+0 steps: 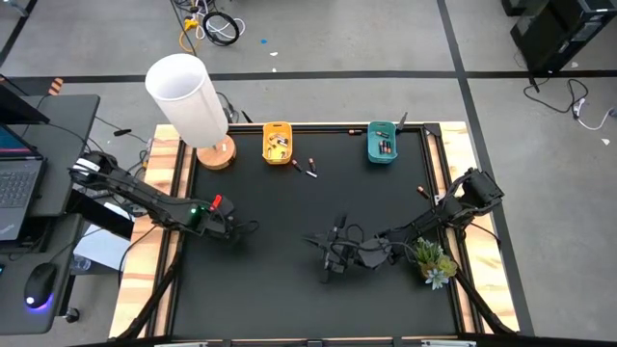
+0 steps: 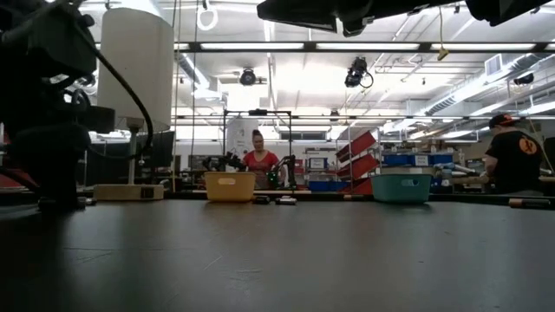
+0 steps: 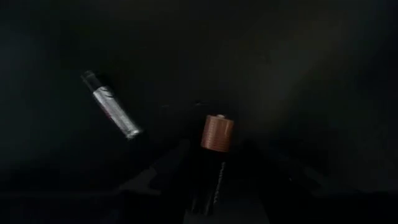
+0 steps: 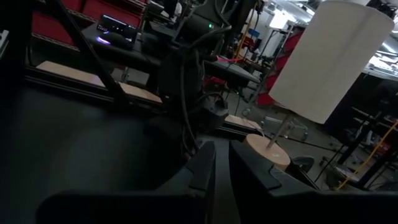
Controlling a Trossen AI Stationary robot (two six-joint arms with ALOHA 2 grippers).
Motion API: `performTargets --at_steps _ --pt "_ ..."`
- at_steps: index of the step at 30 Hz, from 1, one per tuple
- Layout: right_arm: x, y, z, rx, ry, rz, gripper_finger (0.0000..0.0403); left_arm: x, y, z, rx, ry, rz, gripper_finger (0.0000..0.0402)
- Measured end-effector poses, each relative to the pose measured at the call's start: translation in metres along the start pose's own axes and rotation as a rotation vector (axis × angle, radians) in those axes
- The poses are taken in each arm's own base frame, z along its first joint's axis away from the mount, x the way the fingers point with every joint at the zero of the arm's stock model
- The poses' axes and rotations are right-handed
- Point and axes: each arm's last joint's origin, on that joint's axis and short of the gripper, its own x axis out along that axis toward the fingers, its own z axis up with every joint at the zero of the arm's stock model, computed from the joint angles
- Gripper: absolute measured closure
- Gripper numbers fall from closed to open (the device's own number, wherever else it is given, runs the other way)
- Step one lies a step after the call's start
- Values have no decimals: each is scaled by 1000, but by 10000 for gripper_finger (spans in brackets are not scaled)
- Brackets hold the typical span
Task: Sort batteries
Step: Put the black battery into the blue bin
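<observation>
My left gripper (image 1: 239, 229) is over the mat's left part, shut on a dark battery with a copper end (image 3: 216, 132). A whitish-silver battery (image 3: 112, 112) lies on the mat just beyond it. My right gripper (image 1: 333, 253) waits well above the mat's middle, its fingers (image 4: 205, 167) nearly together and holding nothing. Two more batteries (image 1: 305, 167) lie on the mat near the far edge, between the yellow bin (image 1: 278, 143) and the teal bin (image 1: 382, 143). Both bins hold batteries. My left gripper has the dark battery by its black body (image 3: 210, 182), pinched between the two fingers. The fingers lie along the battery. Its copper end sticks out forward past the fingertips. Whether the battery touches the mat, I cannot tell.
A lamp with a white shade (image 1: 188, 94) and a wooden base (image 1: 217, 154) stands at the far left corner. A small plant (image 1: 434, 260) sits by the right edge. People (image 2: 257, 161) stand in the room beyond the table. The near half of the mat (image 2: 277, 260) lies bare.
</observation>
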Motion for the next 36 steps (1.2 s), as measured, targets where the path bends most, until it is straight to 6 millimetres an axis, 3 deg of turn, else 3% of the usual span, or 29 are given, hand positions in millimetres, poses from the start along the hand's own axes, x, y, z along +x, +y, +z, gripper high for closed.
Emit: performTargets --at_steps 9,16,18,28,36 --pt "0 0 0 -2 0 0 349 3 -4 -2 36 -17 -53 247" --pt "0 0 0 -9 -1 1 351 2 -7 -1 103 -36 -84 375" --pt "0 0 0 -10 -1 1 352 2 -12 0 97 -42 -125 393" --pt "4 -1 -9 20 48 66 353 3 -30 18 136 -271 -236 400" --pt "29 -27 -31 174 155 138 344 7 -57 39 258 -441 -332 400"
